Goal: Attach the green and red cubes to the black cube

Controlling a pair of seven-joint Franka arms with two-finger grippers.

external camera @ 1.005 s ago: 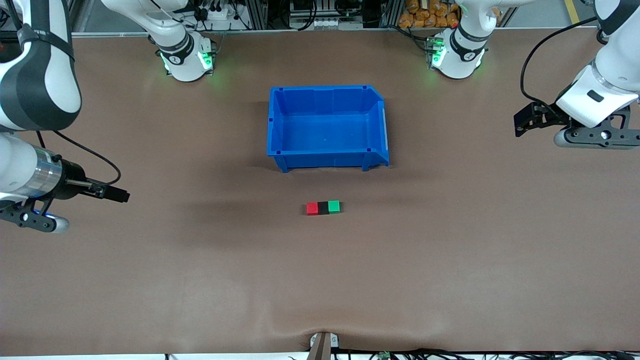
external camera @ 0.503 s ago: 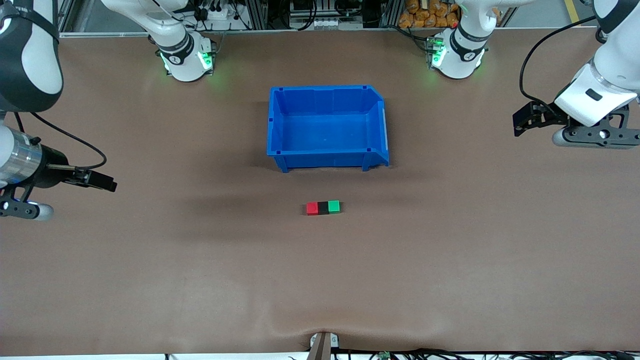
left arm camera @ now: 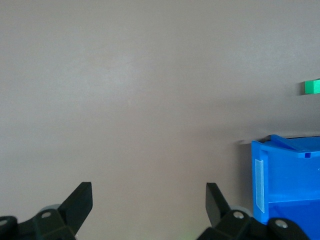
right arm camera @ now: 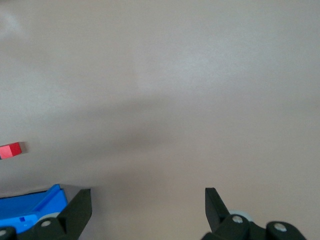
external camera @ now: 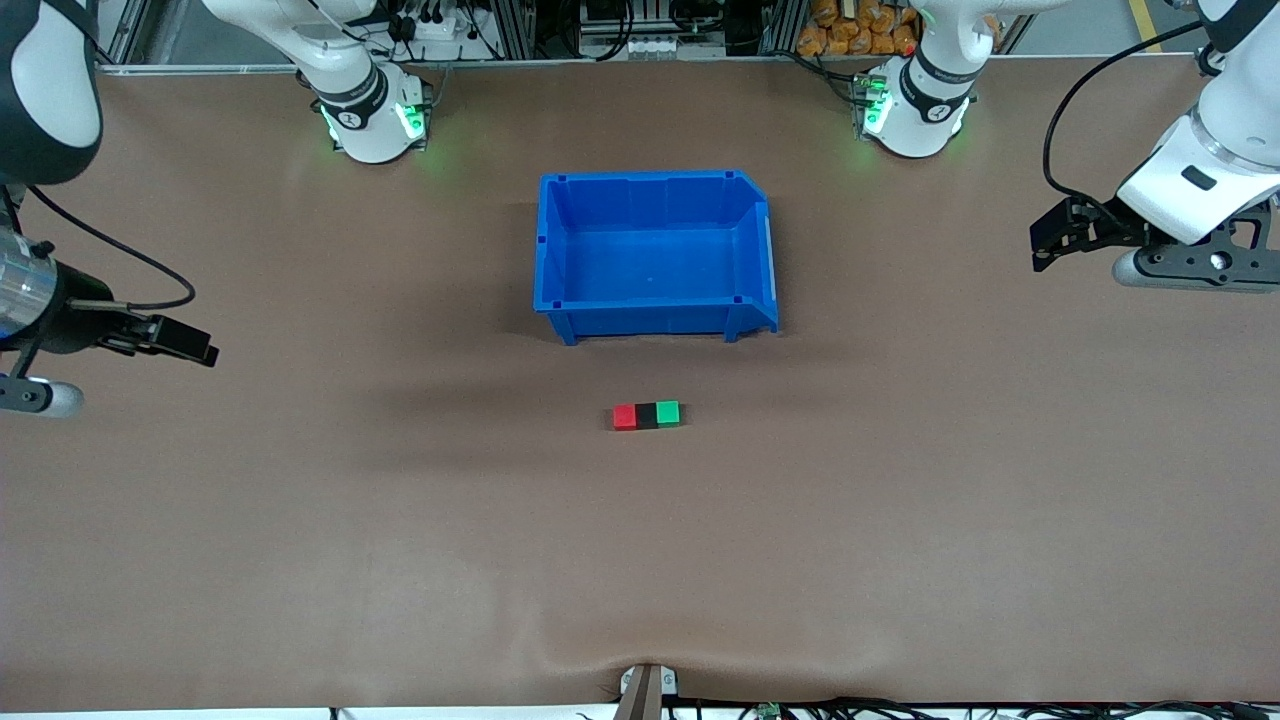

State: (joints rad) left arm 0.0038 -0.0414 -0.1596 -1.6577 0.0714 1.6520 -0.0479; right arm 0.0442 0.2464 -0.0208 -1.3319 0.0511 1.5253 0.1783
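Note:
The red cube (external camera: 624, 417), the black cube (external camera: 646, 415) and the green cube (external camera: 668, 413) lie in one touching row on the brown table, black in the middle, nearer the front camera than the blue bin (external camera: 650, 250). Nothing holds them. My left gripper (left arm camera: 149, 192) hangs open and empty over the left arm's end of the table, its hand (external camera: 1190, 268) well away from the row. My right gripper (right arm camera: 148, 197) hangs open and empty over the right arm's end, hand (external camera: 40, 395) at the view's edge. The green cube (left arm camera: 312, 87) and the red cube (right arm camera: 10, 150) show at the wrist views' edges.
The blue bin stands empty at the table's middle; its wall (left arm camera: 285, 190) and its corner (right arm camera: 30, 207) show in the wrist views. Both arm bases (external camera: 370, 115) (external camera: 915, 110) stand along the table's top edge. A small clamp (external camera: 648, 685) sits at the front edge.
The right arm's hand has risen a little. The left arm's hand has hardly moved. The cubes have not moved.

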